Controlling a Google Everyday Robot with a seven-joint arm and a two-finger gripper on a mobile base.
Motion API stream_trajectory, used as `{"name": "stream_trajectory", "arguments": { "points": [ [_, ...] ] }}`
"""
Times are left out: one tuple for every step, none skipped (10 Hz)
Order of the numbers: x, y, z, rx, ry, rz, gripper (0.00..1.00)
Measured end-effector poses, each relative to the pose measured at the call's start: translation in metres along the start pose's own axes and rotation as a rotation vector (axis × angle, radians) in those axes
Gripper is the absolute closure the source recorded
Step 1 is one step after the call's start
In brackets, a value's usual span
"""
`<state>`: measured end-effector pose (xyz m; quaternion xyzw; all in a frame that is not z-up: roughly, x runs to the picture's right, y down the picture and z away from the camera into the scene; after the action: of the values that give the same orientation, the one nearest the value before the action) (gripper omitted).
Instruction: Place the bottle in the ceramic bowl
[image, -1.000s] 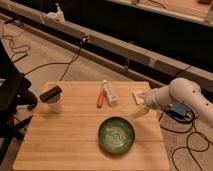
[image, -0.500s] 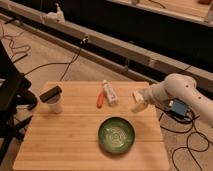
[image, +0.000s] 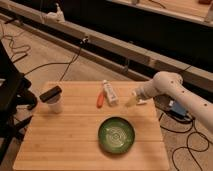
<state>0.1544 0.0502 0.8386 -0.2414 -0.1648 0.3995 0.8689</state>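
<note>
The tool, jaws apart, hangs near the bottle over the table.

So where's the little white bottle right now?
The bottle lies on the table beside the orange object, behind the green bowl; the gripper hovers just right of it.

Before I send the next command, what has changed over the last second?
The gripper has shifted leftward in the view, closer to the bottle, with the arm following. It is open, holds nothing, and is not yet touching the bottle. The bottle, the orange-red sausage-shaped object, the green ceramic bowl and the white cup have stayed put.
</note>
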Motion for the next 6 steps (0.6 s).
{"name": "stream_trajectory", "arguments": {
  "points": [
    [-0.016, 0.003, 0.014, -0.018, -0.026, 0.009, 0.22],
    [-0.032, 0.008, 0.028, -0.033, -0.052, 0.008, 0.22],
    [-0.049, 0.010, 0.039, -0.036, -0.088, 0.006, 0.22],
    [-0.064, 0.014, 0.045, -0.035, -0.123, -0.003, 0.22],
    [-0.071, 0.015, 0.048, -0.032, -0.142, -0.011, 0.22],
    [-0.072, 0.015, 0.048, -0.031, -0.144, -0.013, 0.22]
  ]
}}
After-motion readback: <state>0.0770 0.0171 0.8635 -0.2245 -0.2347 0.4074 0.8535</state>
